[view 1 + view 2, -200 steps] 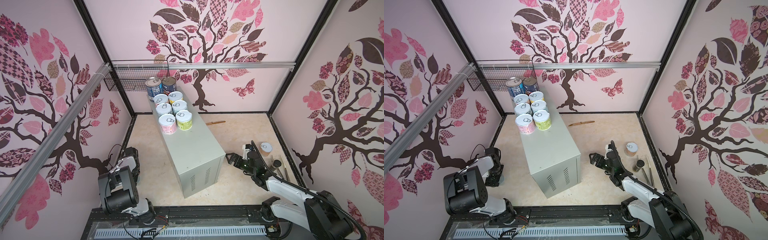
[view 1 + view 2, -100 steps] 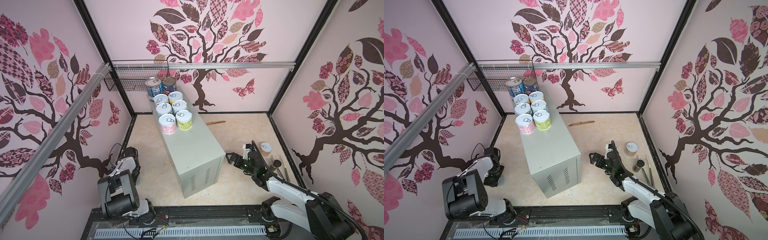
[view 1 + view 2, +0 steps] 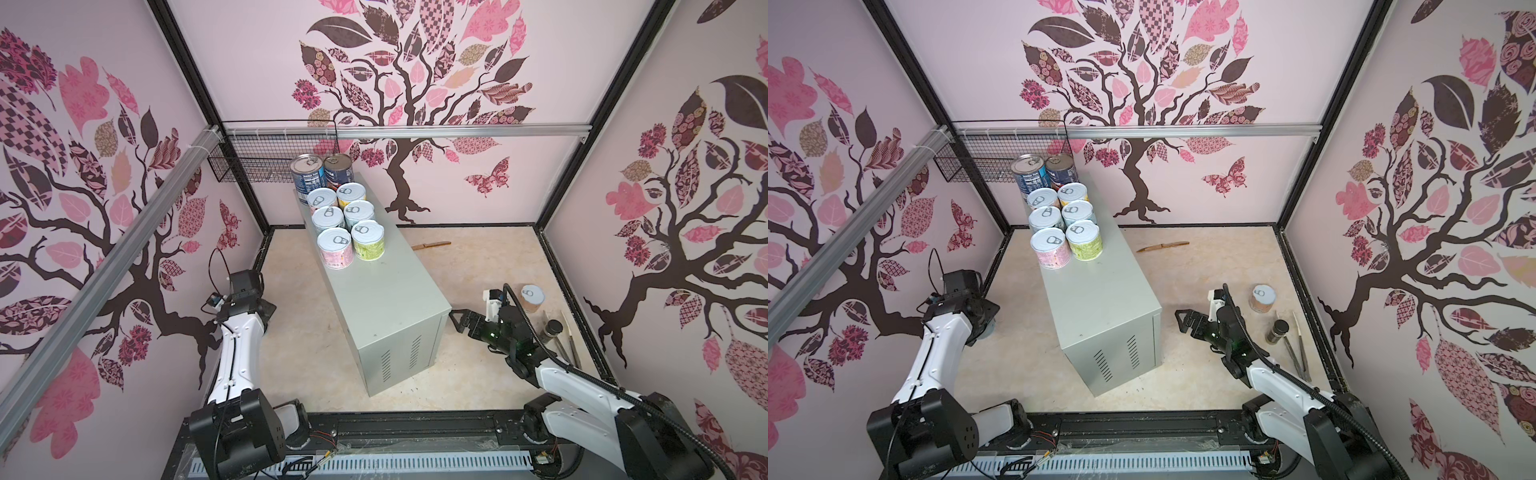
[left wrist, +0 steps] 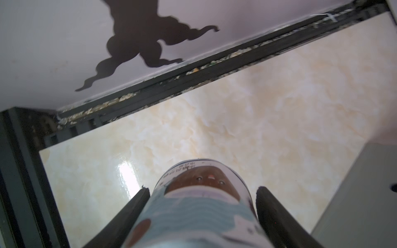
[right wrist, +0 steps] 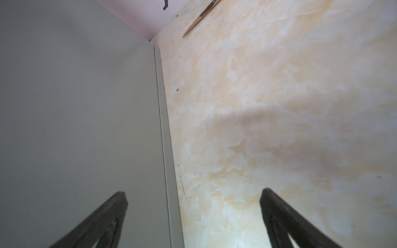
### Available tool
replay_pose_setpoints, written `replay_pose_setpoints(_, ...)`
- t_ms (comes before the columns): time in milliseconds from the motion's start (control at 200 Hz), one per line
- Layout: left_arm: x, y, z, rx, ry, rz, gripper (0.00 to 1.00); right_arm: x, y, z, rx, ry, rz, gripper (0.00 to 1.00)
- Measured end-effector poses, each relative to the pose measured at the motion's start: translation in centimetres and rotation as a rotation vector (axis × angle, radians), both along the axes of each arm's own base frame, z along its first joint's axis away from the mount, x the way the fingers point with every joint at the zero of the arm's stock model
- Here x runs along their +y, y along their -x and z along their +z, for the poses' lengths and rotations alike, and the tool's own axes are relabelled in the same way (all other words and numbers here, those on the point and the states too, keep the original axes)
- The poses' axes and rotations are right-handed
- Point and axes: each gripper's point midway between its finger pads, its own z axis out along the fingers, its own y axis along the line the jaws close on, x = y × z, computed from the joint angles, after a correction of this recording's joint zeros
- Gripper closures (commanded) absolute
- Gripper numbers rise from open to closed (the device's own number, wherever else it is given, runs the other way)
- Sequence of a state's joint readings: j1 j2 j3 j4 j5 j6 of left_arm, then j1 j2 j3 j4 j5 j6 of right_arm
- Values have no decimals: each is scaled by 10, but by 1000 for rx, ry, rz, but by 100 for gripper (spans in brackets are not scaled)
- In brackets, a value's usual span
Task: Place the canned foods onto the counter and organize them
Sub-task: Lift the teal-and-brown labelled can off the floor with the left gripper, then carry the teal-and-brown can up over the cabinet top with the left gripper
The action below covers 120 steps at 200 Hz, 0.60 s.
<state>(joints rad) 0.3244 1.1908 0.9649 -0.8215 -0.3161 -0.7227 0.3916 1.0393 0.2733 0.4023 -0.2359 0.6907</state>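
Observation:
Two tall cans (image 3: 307,174) and several short white-lidded cans (image 3: 336,248) stand in two rows at the far end of the grey counter (image 3: 395,299) in both top views. In the left wrist view my left gripper (image 4: 203,190) is shut on a short can (image 4: 199,206) with a blue and brown label, low over the floor. That gripper (image 3: 249,299) sits by the left wall and hides the can from above. Another short can (image 3: 532,297) stands on the floor at the right. My right gripper (image 3: 457,322) hangs open and empty beside the counter's near right corner (image 5: 75,107).
A black wire basket (image 3: 257,162) hangs in the back left corner beside the tall cans. A wooden knife (image 3: 430,245) lies on the floor to the right of the counter. A small dark jar (image 3: 552,330) and thin utensils (image 3: 569,336) lie by the right wall.
The left jaws have narrowed onto the can. The right arm has not moved.

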Motion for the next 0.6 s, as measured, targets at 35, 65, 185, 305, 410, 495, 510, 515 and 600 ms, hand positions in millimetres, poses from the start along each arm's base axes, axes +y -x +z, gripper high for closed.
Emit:
replay_pose_setpoints(35, -4, -6, 8, -6, -4, -43, 59, 0, 0, 0, 0, -1, 2, 0)
replay_pose_setpoints(65, -7, -10, 14, -11, -7, -73, 60, 1, 0, 0, -1, -1, 4, 0)
replay_pose_setpoints(185, -24, -24, 39, -28, -15, -203, 61, 1, 0, 1, -5, 1, 7, 0)
replay_pose_setpoints(305, -44, -34, 64, -64, -15, -322, 62, 1, 0, 1, -9, 6, 10, 0)
replay_pose_setpoints(410, -60, -34, 86, -99, -6, -404, 62, 1, 0, 1, -12, 10, 12, 0)
replay_pose_setpoints(495, -68, -31, 107, -138, -3, -450, 62, 1, 0, 1, -13, 11, 13, 0)
replay_pose_setpoints(510, -70, -30, 110, -145, -2, -457, 62, 1, 0, 1, -12, 12, 13, 0)
replay_pose_setpoints(515, -70, -30, 111, -147, -2, -459, 62, 1, 0, 1, -13, 12, 13, 0)
replay_pose_setpoints(600, -78, -24, 131, -194, 3, -497, 63, 1, 0, 1, -15, 15, 15, 0)
